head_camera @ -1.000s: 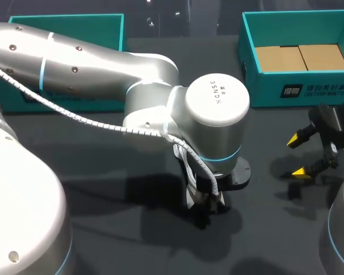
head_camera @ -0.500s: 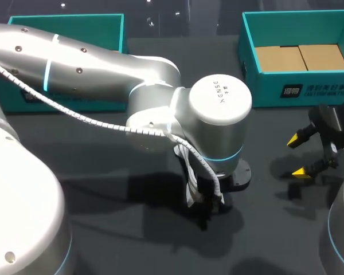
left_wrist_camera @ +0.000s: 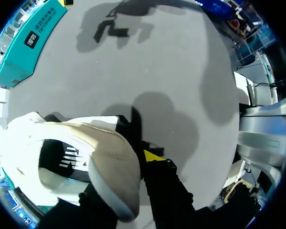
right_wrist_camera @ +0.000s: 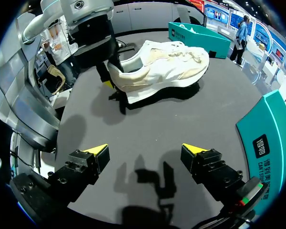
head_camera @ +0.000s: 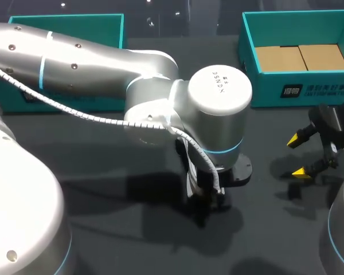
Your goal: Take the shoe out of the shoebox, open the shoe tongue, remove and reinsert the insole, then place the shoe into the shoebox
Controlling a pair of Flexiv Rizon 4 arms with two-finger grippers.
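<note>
the left arm point(head_camera: 218, 97) has twisted a little at the wrist and risen slightly over the last second; the right gripper point(head_camera: 301, 154) hasn't budged. seen from the right wrist camera, the white sneaker point(right_wrist_camera: 162, 67) sits on its sole mid-table, already out of the teal shoebox point(head_camera: 309, 89). the left gripper point(right_wrist_camera: 108, 78) is pinching its heel collar — one yellow tip outside the heel, the other finger apparently tucked inside. that hold looks meant to pin the shoe steady. the right gripper hangs spread wide, well apart from the sneaker — free, i'd guess, to go for the tongue.
</note>
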